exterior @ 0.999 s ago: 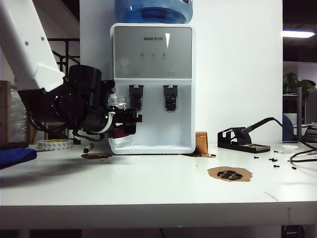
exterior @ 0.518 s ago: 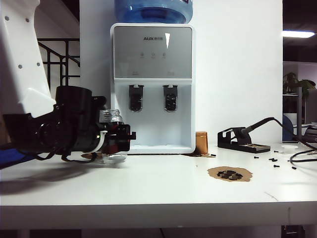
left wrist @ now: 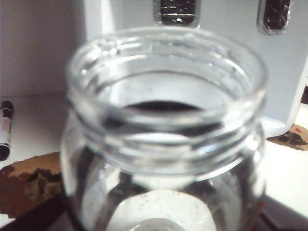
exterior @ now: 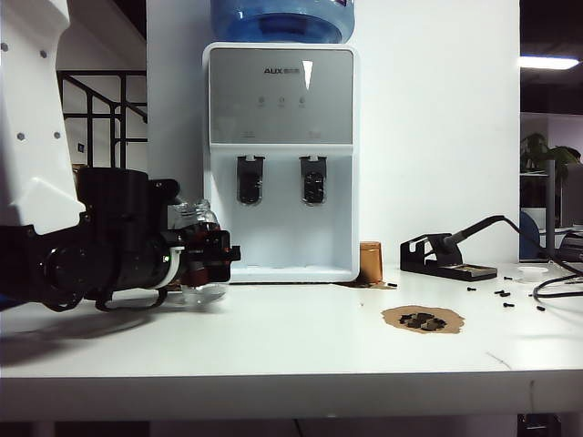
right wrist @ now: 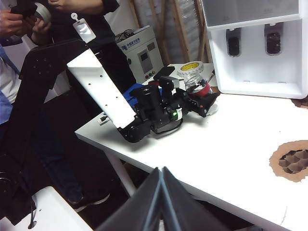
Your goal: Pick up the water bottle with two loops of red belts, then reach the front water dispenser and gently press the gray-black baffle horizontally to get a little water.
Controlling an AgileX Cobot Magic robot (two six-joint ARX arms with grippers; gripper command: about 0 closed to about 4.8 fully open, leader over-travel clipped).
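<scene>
left gripper (exterior: pixel 219 257) (right wrist: pixel 162 177) clamped; water bottle (exterior: pixel 194 250) half-hidden.

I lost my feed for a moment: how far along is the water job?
Done: the left gripper has the water bottle clamped in its jaws, low beside the water dispenser. In hand: carrying it. Left: press the gray-black baffle, which it isn't touching. The right gripper waits shut, away from the work.
</scene>
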